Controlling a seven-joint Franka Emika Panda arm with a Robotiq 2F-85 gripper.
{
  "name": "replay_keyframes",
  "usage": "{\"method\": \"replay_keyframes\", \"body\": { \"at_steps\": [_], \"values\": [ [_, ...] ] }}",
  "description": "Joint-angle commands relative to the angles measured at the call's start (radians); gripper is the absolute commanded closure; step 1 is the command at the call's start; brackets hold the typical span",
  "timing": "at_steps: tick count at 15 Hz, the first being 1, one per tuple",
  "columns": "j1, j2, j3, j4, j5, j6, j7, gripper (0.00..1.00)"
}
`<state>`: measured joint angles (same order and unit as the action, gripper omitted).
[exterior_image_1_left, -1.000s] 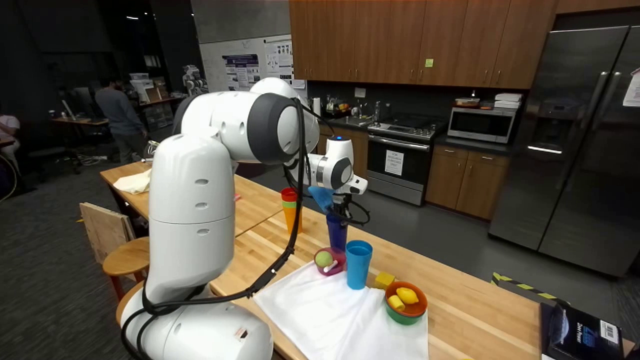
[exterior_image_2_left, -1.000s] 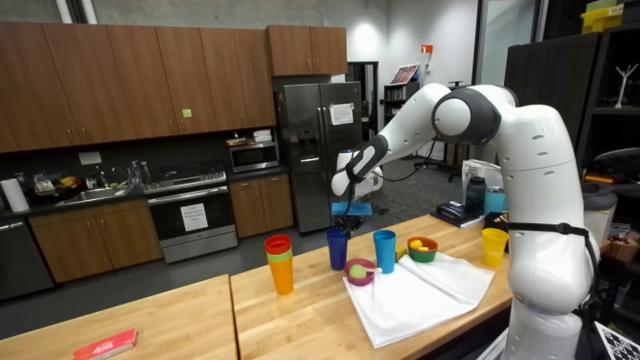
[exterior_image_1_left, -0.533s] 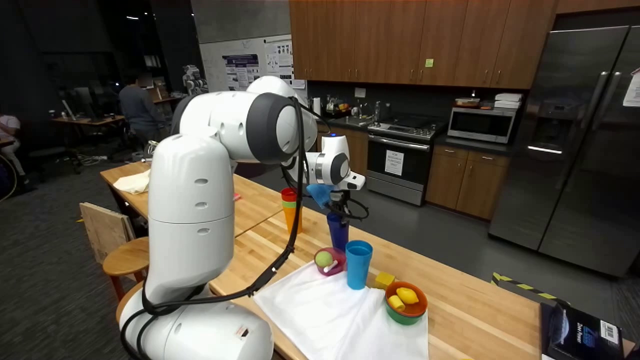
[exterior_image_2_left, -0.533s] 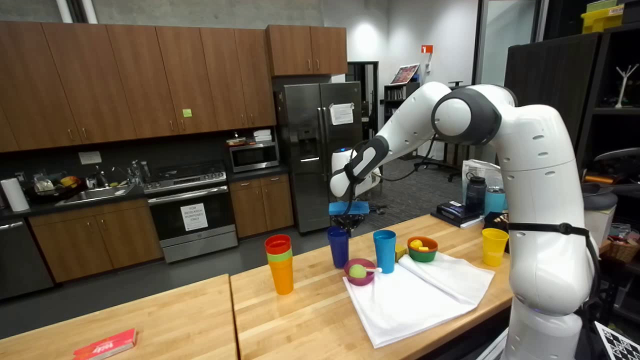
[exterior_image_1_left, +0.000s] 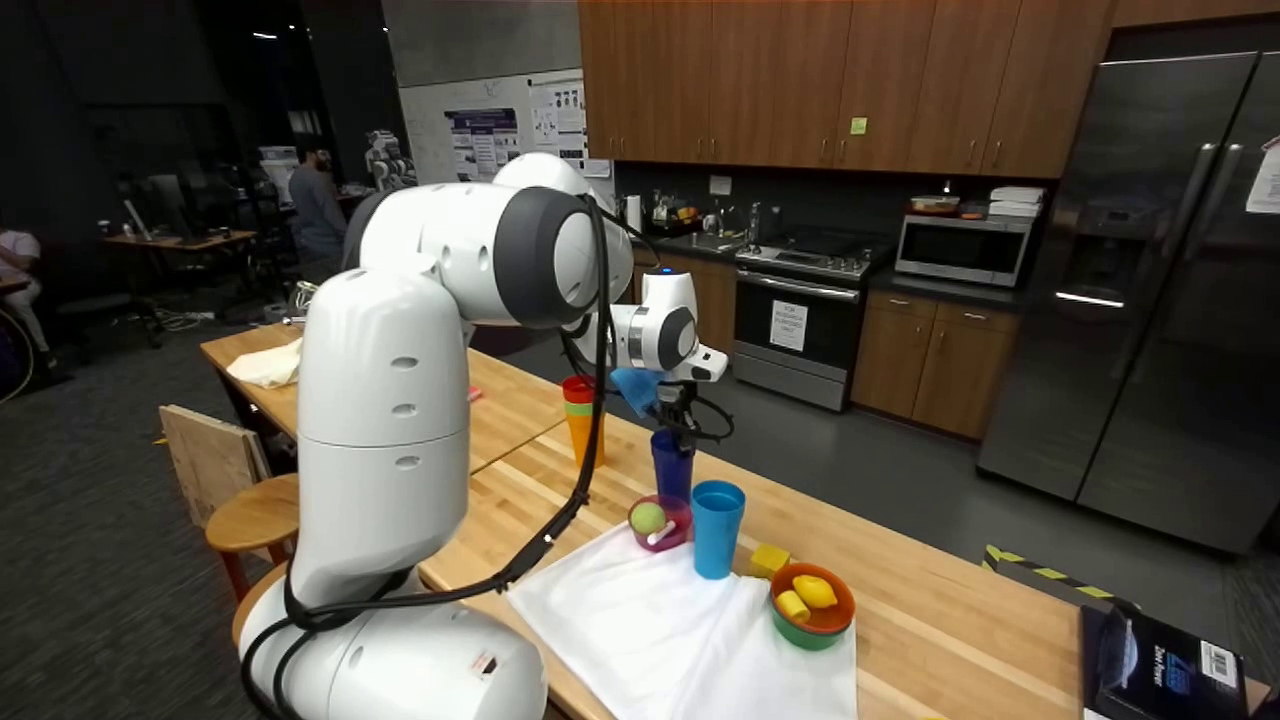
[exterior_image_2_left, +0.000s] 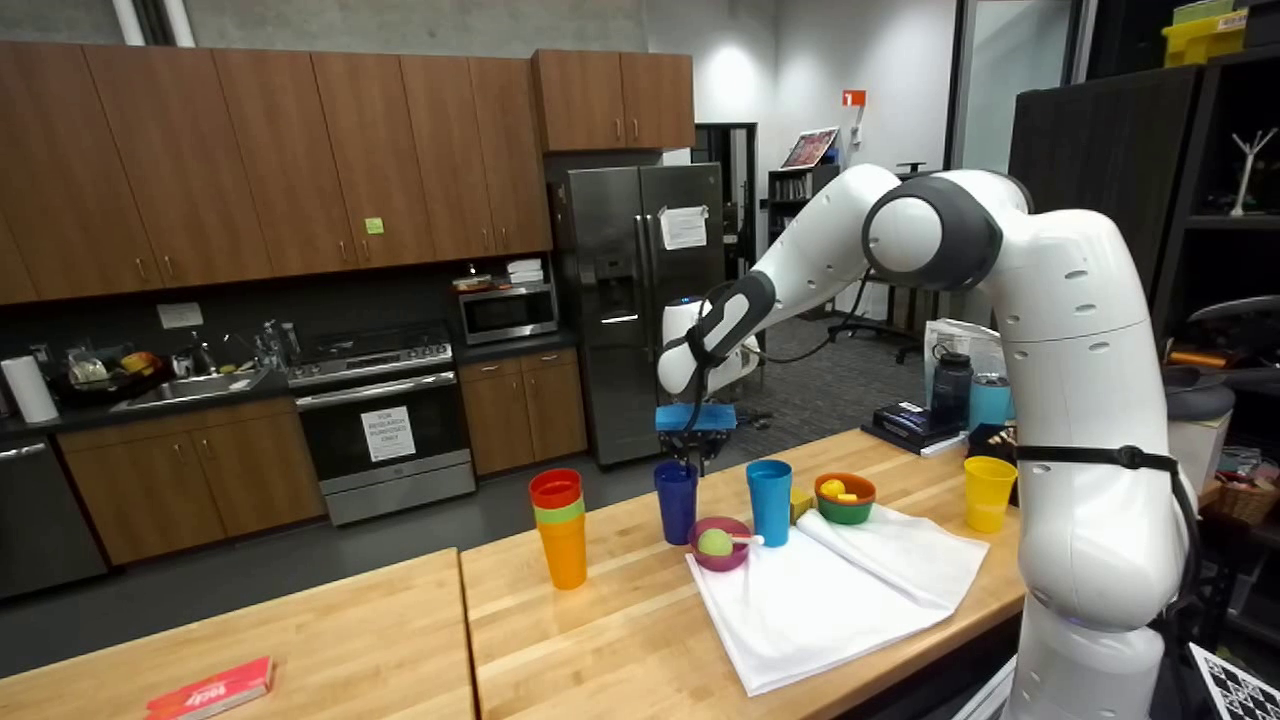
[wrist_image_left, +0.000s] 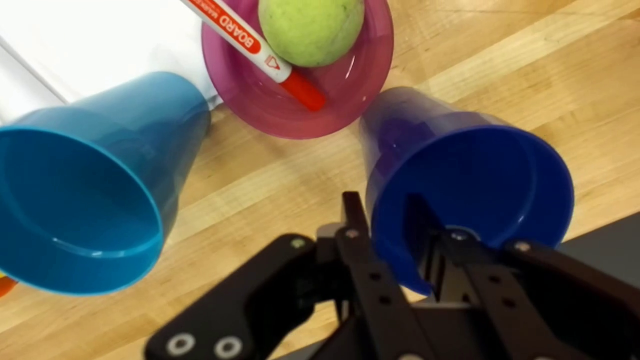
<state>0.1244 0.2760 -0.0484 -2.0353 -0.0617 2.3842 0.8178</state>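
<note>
A dark blue cup (wrist_image_left: 475, 185) stands on the wooden table (exterior_image_1_left: 960, 590), as both exterior views show. My gripper (wrist_image_left: 383, 196) comes down at its rim with the jaws parted. One of the fingers (wrist_image_left: 356, 215) is outside the cup wall and its partner is inside the mouth; a gap shows between them and the wall. Beside it sits a magenta bowl (wrist_image_left: 295, 122) with a green ball (wrist_image_left: 311, 30) and a red-capped marker (wrist_image_left: 240, 35). Left of these in the wrist view is a light blue cup (wrist_image_left: 145, 120). From outside, the fingertips (exterior_image_2_left: 688, 466) are small and partly hidden by the cup.
A white cloth (exterior_image_2_left: 830, 610) lies in front of the bowl. Stacked red, green and orange cups (exterior_image_2_left: 560, 540) stand to one side. A yellow block (exterior_image_1_left: 768, 560) and an orange-and-green bowl (exterior_image_1_left: 812, 632) with yellow items are past the light blue cup. A yellow cup (exterior_image_2_left: 988, 495) is near the arm's base.
The dark blue cup has dropped slightly and straightened over the last half second, while the gripper kept nearly the same height. Earlier, the arm rose a little. A person in the background walked right.
</note>
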Motion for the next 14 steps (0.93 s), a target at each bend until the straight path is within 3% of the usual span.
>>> {"method": "replay_keyframes", "body": {
  "at_steps": [1, 6, 7, 10, 14],
  "values": [
    [-0.003, 0.0, 0.003, 0.001, -0.001, -0.002, 0.0, 0.7],
    [-0.003, 0.003, 0.003, 0.001, -0.001, -0.001, 0.0, 0.7],
    [-0.003, 0.003, 0.002, 0.001, -0.001, -0.001, 0.0, 0.45],
    [0.015, -0.038, 0.012, -0.002, -0.026, -0.033, -0.009, 0.35],
    [0.047, -0.091, 0.045, 0.027, -0.058, -0.138, -0.038, 0.08]
  ]
}}
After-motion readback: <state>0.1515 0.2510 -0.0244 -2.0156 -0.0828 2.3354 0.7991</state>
